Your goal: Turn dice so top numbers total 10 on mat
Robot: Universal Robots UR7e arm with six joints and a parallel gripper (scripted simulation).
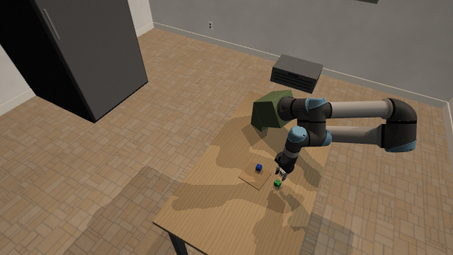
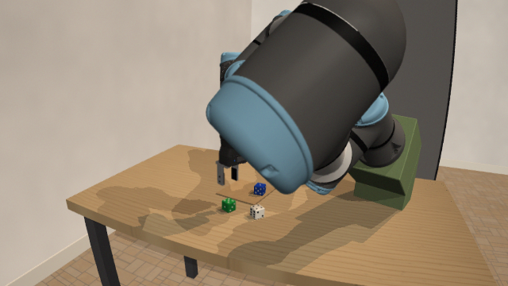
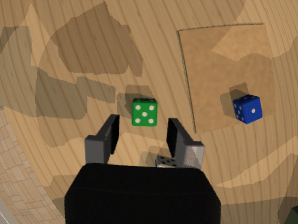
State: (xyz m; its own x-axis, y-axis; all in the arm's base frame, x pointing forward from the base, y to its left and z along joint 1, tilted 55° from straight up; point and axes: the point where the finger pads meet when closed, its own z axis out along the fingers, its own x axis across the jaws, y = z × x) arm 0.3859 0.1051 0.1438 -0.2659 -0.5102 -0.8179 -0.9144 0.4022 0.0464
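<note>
The gripper body hides most of the white die.

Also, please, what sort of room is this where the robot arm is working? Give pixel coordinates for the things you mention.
Probably a robot test room, perhaps set in a home or office: an arm on a green mount (image 1: 270, 110) (image 2: 409, 159) works over a wooden table (image 1: 212, 198) (image 2: 131, 179), with a tall dark cabinet (image 1: 95, 53) and a wall socket (image 1: 210, 25) beyond.

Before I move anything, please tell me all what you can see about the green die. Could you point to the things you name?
The green die (image 1: 277, 183) (image 2: 228, 205) (image 3: 144, 112) is a small cube, plastic-looking, with white pips. It lies flat on the wooden tabletop (image 1: 226, 227) (image 2: 139, 171) (image 3: 165, 60), five upward, beside the mat (image 1: 255, 180) (image 2: 238, 195) (image 3: 225, 65), not on it. Only the tabletop touches it; the open tool (image 1: 280, 176) (image 2: 228, 182) (image 3: 143, 128) does not. No damage shows.
</note>
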